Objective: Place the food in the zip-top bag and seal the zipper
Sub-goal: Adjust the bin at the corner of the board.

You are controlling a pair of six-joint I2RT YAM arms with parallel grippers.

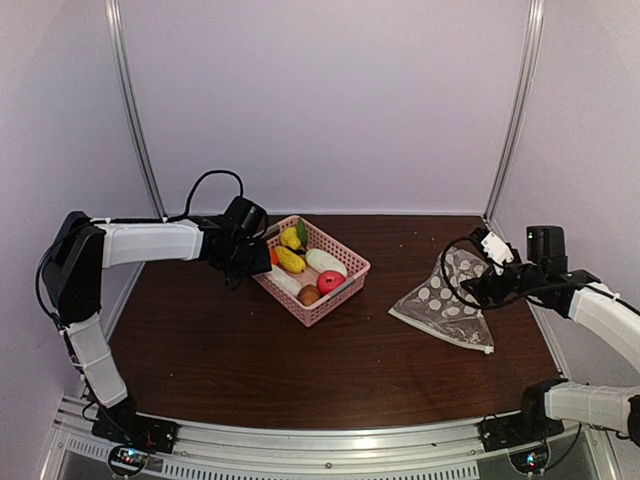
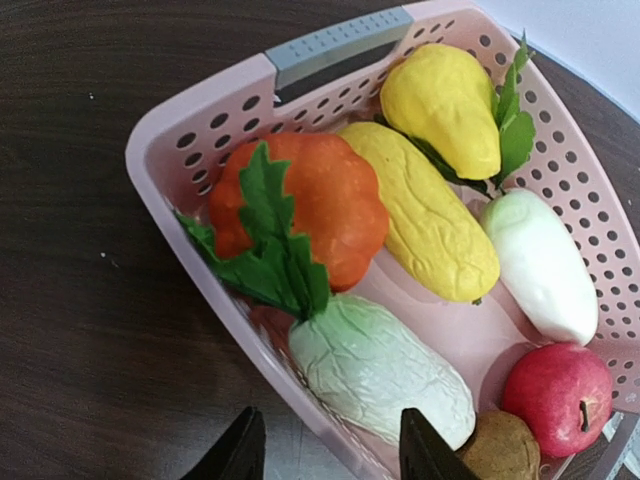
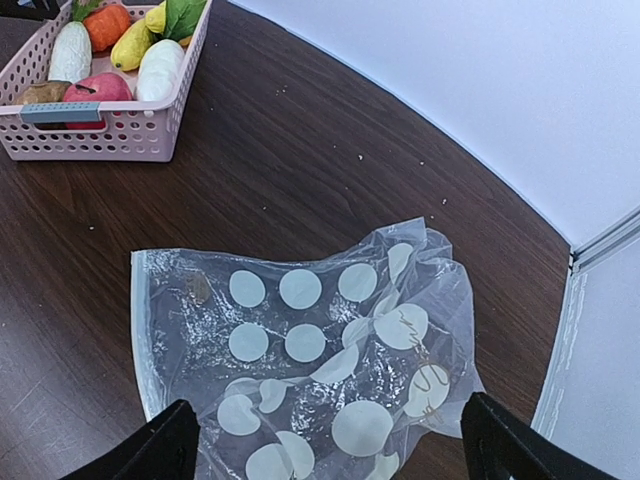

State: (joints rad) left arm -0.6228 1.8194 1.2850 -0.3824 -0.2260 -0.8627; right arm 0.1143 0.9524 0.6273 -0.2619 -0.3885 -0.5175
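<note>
The food lies in a pink lattice basket (image 2: 190, 120) at the table's back left: an orange pumpkin (image 2: 320, 200), a yellow pear (image 2: 440, 105), a long yellow piece (image 2: 430, 220), a white radish (image 2: 540, 265), a red apple (image 2: 555, 395), a brown potato (image 2: 500, 450) and a pale green cabbage (image 2: 380, 365). My left gripper (image 2: 332, 450) is open, straddling the basket's near wall and the cabbage's end. The zip-top bag (image 3: 320, 350) lies crumpled and empty on the table at right, its white zipper (image 3: 138, 330) along the front edge. My right gripper (image 3: 335, 445) hovers wide open over it.
The basket (image 1: 340, 300) and the bag (image 1: 445, 305) sit less than a basket's width apart on the dark wooden table. White walls and metal posts close in the back and sides. The right arm's cables hang near the bag's far corner.
</note>
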